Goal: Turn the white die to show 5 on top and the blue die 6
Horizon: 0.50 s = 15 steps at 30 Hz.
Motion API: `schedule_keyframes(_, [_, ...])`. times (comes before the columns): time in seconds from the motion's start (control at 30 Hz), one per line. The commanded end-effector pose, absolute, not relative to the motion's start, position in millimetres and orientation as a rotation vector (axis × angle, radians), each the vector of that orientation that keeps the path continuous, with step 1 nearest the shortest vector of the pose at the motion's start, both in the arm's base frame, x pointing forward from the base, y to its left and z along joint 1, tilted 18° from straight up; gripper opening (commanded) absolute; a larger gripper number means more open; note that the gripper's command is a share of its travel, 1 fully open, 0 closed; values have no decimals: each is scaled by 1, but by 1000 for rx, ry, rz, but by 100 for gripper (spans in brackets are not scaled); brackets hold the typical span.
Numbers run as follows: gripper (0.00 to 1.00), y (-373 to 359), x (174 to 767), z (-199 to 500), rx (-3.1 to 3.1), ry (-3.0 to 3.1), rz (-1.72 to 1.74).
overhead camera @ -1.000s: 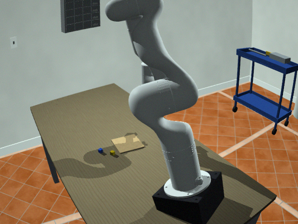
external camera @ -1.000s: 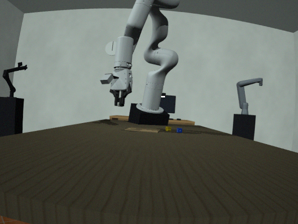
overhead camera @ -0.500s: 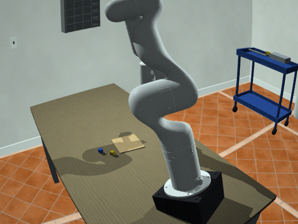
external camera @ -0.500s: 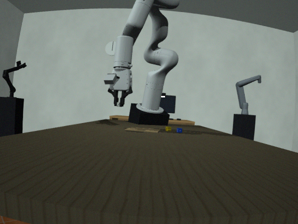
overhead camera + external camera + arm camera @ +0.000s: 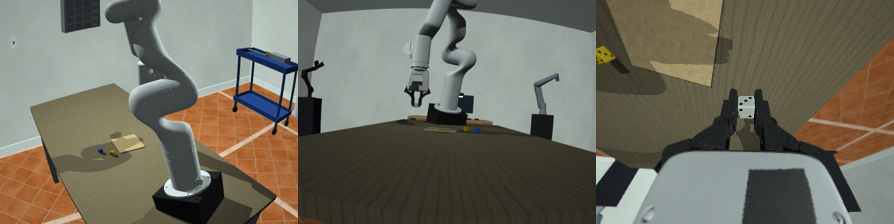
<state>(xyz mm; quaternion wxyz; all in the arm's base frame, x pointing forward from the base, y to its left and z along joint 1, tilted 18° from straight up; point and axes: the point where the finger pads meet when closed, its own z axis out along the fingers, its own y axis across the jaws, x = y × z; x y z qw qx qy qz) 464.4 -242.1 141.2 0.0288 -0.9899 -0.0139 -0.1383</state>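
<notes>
gripper: up in the air just left of center in the exterior view, the gripper point(image 5: 416, 102) point(image 5: 745, 98) points down with its fingers pinched on the white die, so yeah, it's got a grip on it
white die: the white die point(image 5: 416, 105) point(image 5: 746, 107) sits between the fingertips, mid-frame in the wrist view, well above the table point(image 5: 83, 120) point(image 5: 446, 165) point(image 5: 796, 65); two pale faces with black pips are showing there
mat: the tan mat point(image 5: 128, 143) point(image 5: 441, 130) point(image 5: 671, 37) lies on the table around the middle of the top view, part in shade, and runs off the top edge of the wrist view at upper left
yellow die: the yellow die point(image 5: 112, 152) point(image 5: 466, 128) point(image 5: 604, 55) is on bare wood near the mat, down and left of it in the top view, off the mat
blue die: the blue die point(image 5: 100, 150) point(image 5: 477, 130) is also off the mat, just left of the yellow one in the top view, the two apart
top faces: pips are too small for me to call on yellow or blue, sorry
</notes>
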Motion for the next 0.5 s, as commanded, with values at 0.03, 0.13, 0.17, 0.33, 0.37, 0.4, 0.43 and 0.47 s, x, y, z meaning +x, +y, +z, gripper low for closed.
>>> schedule_keyframes(0.03, [15, -243, 468, 142, -3052, -221, -470])
schedule_keyframes(0.13, [15, -245, 473, 143, -3049, -455, -477])
schedule_keyframes(0.17, [15, -245, 474, 143, -3047, -486, -478])
schedule_keyframes(0.33, [15, -246, 480, 143, -3019, -754, -482])
schedule_keyframes(0.37, [15, -246, 480, 143, -3017, -769, -483])
schedule_keyframes(0.4, [15, -246, 481, 143, -3008, -826, -483])
schedule_keyframes(0.43, [15, -247, 482, 143, -3001, -864, -483])
schedule_keyframes(0.47, [15, -247, 483, 143, -2997, -885, -483])
